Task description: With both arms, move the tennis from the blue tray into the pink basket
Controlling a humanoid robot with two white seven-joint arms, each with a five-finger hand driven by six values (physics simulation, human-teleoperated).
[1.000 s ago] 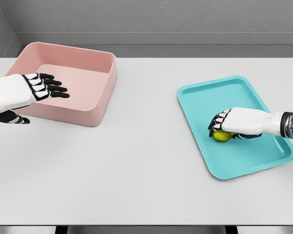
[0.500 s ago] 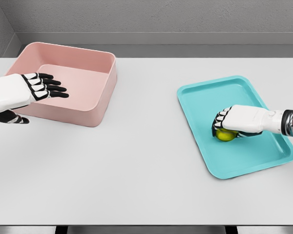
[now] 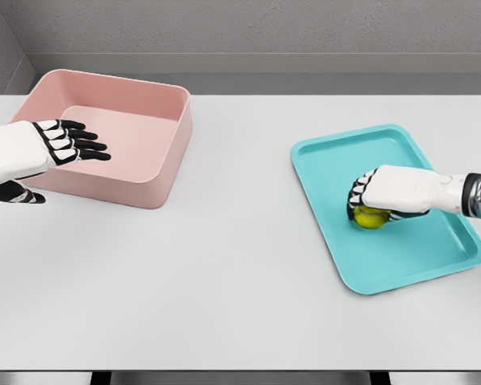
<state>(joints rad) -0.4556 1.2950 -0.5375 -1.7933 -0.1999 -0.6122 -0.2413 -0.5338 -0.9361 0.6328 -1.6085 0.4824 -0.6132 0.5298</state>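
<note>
A yellow-green tennis ball [image 3: 369, 217] sits low over the middle of the blue tray [image 3: 385, 265], on the table's right side. My right hand [image 3: 367, 200] covers it from above, fingers curled around it, and it looks slightly raised off the tray floor. The pink basket [image 3: 156, 180] stands at the far left. My left hand [image 3: 72, 143] hovers over the basket's near left part with fingers spread and nothing in it.
The white table [image 3: 240, 265] spreads wide between basket and tray. A grey wall runs behind the table's far edge.
The right hand has closed on the ball and risen a little, drifting slightly right. The left hand has barely shifted up and to the left.
</note>
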